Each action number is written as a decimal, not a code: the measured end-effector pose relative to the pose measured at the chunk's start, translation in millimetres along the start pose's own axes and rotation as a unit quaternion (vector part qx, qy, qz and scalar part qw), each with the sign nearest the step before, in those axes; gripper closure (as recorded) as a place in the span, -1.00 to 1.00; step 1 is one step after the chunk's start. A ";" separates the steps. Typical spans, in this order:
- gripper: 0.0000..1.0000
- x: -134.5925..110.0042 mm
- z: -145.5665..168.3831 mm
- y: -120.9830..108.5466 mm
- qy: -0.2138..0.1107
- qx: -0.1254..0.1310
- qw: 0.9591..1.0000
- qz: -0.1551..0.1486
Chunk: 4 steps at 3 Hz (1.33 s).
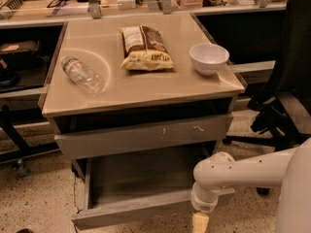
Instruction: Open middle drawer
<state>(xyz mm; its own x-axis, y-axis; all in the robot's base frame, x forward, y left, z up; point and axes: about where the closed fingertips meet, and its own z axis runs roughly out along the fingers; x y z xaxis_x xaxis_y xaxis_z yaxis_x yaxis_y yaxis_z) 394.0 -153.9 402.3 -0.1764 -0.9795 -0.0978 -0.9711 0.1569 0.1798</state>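
Gripper [200, 222] hung at btm right, just beside right front corner of pulled-out middle drawer [131, 211]; it was open.

Lab workspace: cluttered workbenches [43, 7], office chair [297, 57].

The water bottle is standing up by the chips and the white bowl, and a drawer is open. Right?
No: the camera view shows the water bottle lying on its side. It is by the chips and the white bowl, and the middle drawer is open. The claw hangs at that drawer's front corner.
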 end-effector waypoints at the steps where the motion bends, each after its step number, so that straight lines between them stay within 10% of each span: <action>1: -1.00 -0.2 3.2 1.0 0.002 -0.005 1.000 -0.002; 4: -1.00 23.3 -5.4 47.3 0.011 -0.041 0.999 0.003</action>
<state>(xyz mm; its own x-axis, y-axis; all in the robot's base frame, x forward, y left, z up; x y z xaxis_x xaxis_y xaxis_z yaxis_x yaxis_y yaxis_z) 344.9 -170.0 413.8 -0.1787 -0.9810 -0.0757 -0.9535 0.1537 0.2594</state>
